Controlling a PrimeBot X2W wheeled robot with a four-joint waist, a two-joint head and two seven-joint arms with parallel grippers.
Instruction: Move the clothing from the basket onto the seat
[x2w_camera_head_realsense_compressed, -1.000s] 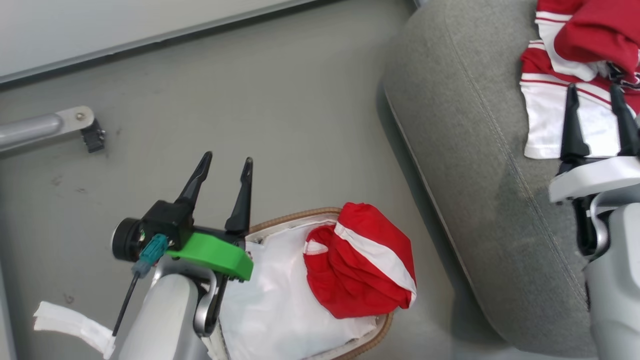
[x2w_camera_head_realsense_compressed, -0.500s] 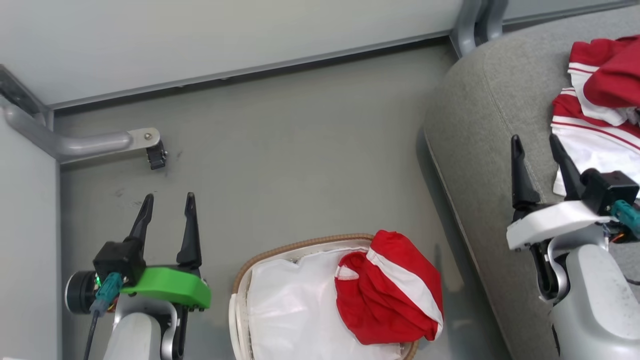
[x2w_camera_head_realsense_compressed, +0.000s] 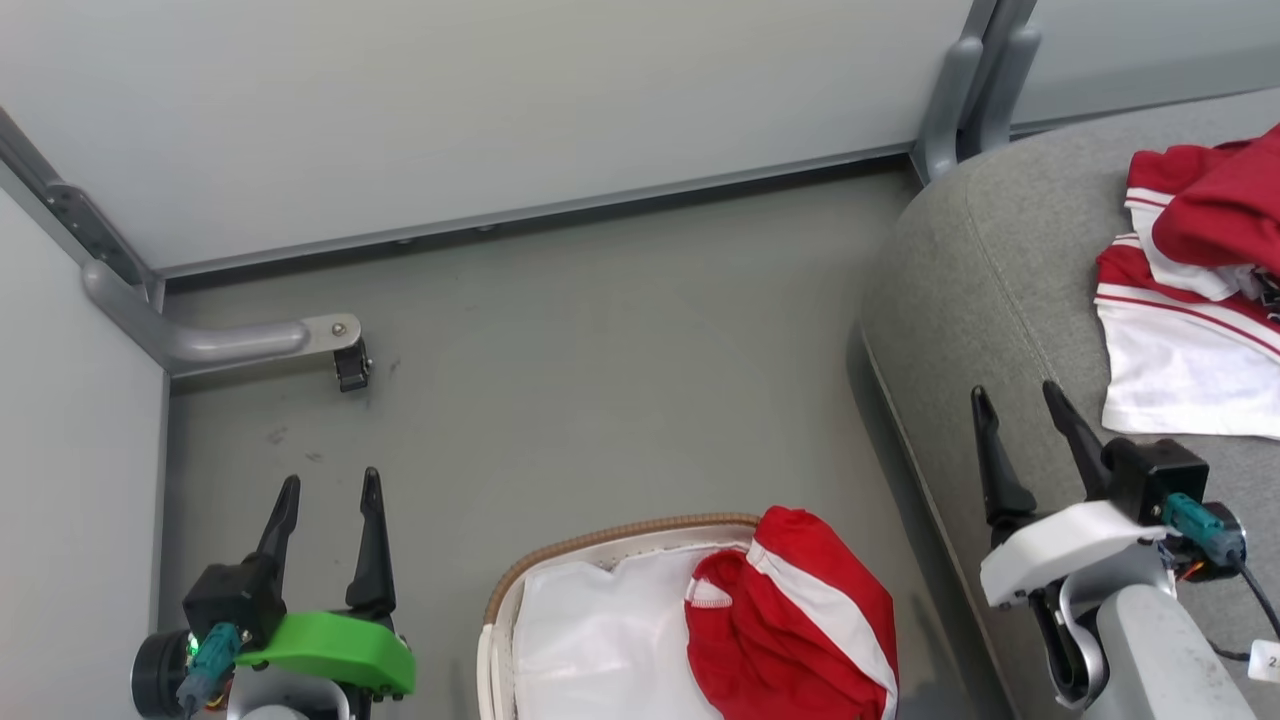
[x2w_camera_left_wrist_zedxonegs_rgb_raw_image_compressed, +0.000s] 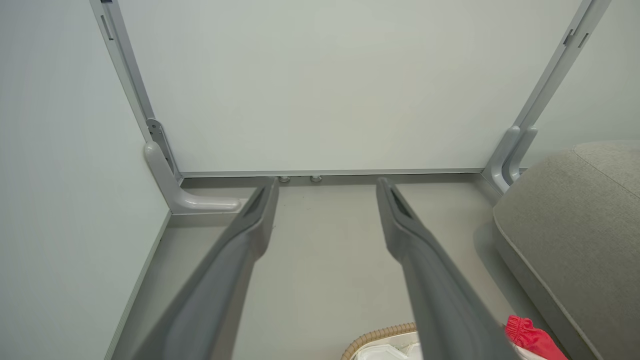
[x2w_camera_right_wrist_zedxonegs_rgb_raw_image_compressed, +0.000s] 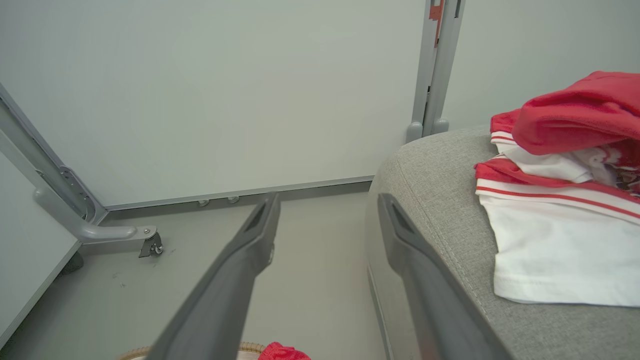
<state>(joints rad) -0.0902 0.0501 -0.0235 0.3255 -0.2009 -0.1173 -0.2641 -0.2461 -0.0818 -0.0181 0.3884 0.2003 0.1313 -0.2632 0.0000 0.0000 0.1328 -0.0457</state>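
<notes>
A red garment with a white stripe (x2w_camera_head_realsense_compressed: 795, 625) lies in the white basket with the brown woven rim (x2w_camera_head_realsense_compressed: 600, 535) at the bottom centre of the head view, on a plain white cloth (x2w_camera_head_realsense_compressed: 600, 640). More red-and-white clothing (x2w_camera_head_realsense_compressed: 1190, 310) lies piled on the grey seat (x2w_camera_head_realsense_compressed: 1000, 280) at the right; the right wrist view shows this pile (x2w_camera_right_wrist_zedxonegs_rgb_raw_image_compressed: 560, 200) on the seat (x2w_camera_right_wrist_zedxonegs_rgb_raw_image_compressed: 435, 190) too. My left gripper (x2w_camera_head_realsense_compressed: 330, 490) stands open over the floor, left of the basket. My right gripper (x2w_camera_head_realsense_compressed: 1020, 400) is open and empty above the seat's front edge.
Pale wall panels with grey metal posts (x2w_camera_head_realsense_compressed: 975, 90) close off the far side. A grey bracket with a small caster (x2w_camera_head_realsense_compressed: 345, 355) juts out from the left corner. Grey floor (x2w_camera_head_realsense_compressed: 620, 370) lies between basket, wall and seat.
The camera has tilted up, so the basket and both arms sit lower in the picture. My right gripper has drawn back from the pile on the seat. The left gripper has shifted left, off the basket.
</notes>
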